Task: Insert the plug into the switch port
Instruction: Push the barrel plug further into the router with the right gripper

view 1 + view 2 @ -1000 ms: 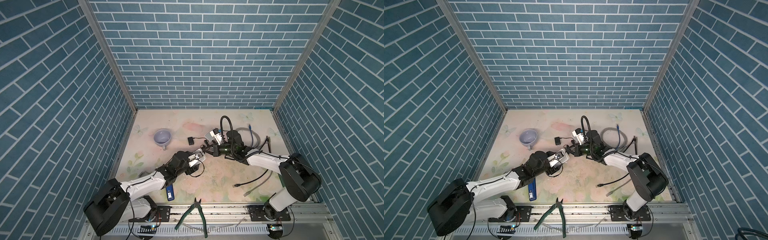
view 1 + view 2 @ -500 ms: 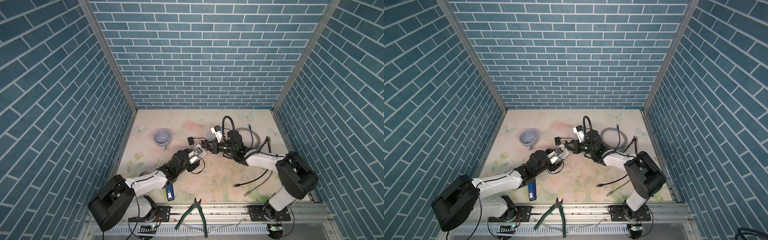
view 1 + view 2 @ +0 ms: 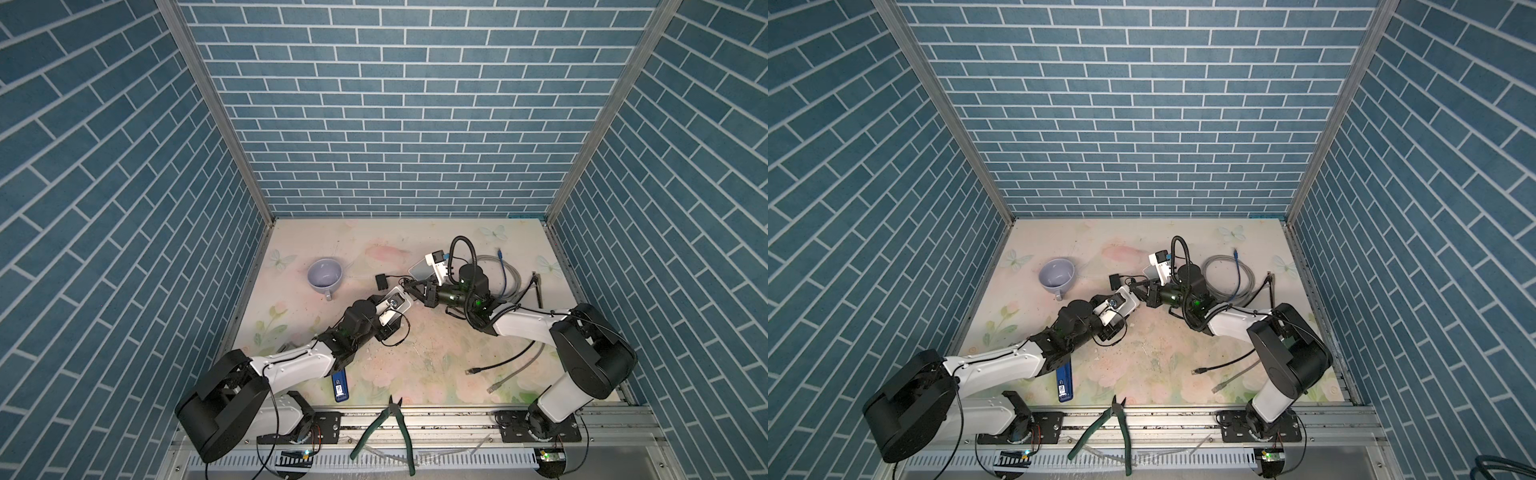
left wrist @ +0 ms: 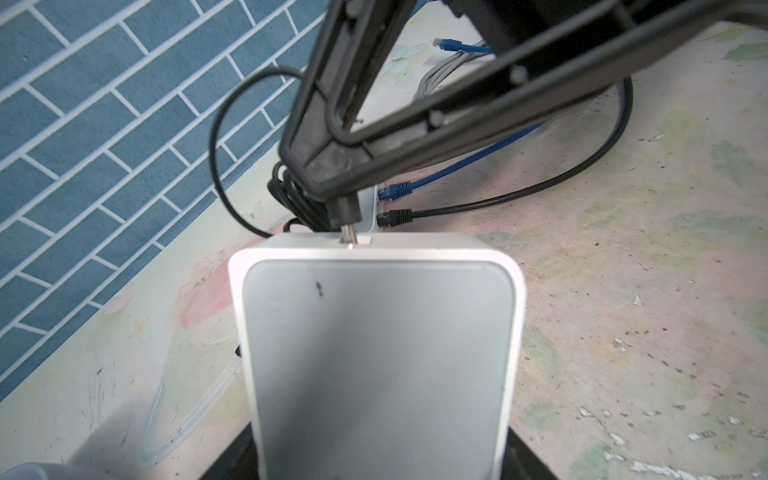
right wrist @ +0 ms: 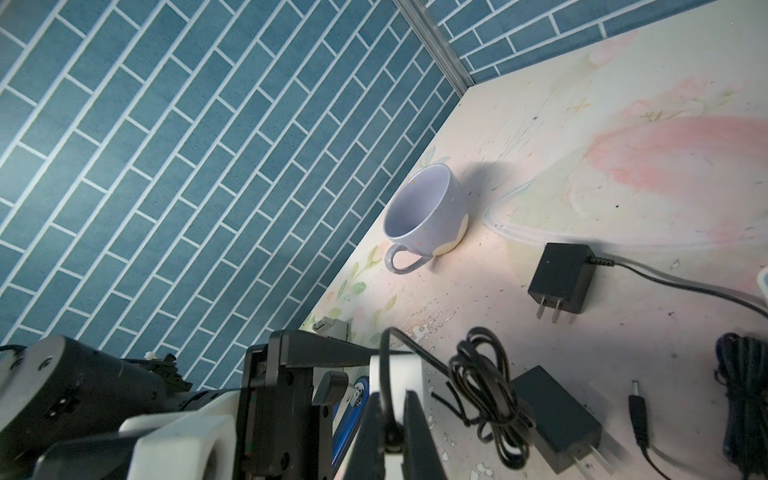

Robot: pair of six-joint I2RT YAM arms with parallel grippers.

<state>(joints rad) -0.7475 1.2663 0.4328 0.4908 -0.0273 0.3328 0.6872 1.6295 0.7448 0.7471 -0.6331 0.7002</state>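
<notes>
Reaching farther across the worktop (image 3: 415, 357) than a second ago, my left arm (image 3: 291, 368) is bringing the white switch (image 4: 376, 332) up to meet my right arm (image 3: 521, 325), which is leaning in from the opposite side near the middle of the floral surface. The left jaws are clamping the switch by its two long sides, its flat face turning toward the wrist camera and its narrow end pointing at the right jaws. The right jaws are pinching shut on the small black plug (image 4: 344, 210), gripping it by the barrel just off that narrow end. The plug's metal tip is touching the port (image 4: 357, 240) in the switch's end edge; how deep it is sitting I cannot tell. A thin black cord (image 4: 214, 137) is looping away from the plug.

Behind the meeting point, a blue cable end (image 4: 397, 190) and a black cable end (image 4: 395, 217) are sitting at the edge of a second white box (image 3: 420, 270); whether they are plugged in I cannot tell. A lavender mug (image 3: 325, 275) is standing upright near the left wall, well apart from both arms, and a black power adapter (image 5: 561, 282) is lying flat between the mug and the jaws. Green-handled pliers (image 3: 394, 409) are resting at the front edge.
</notes>
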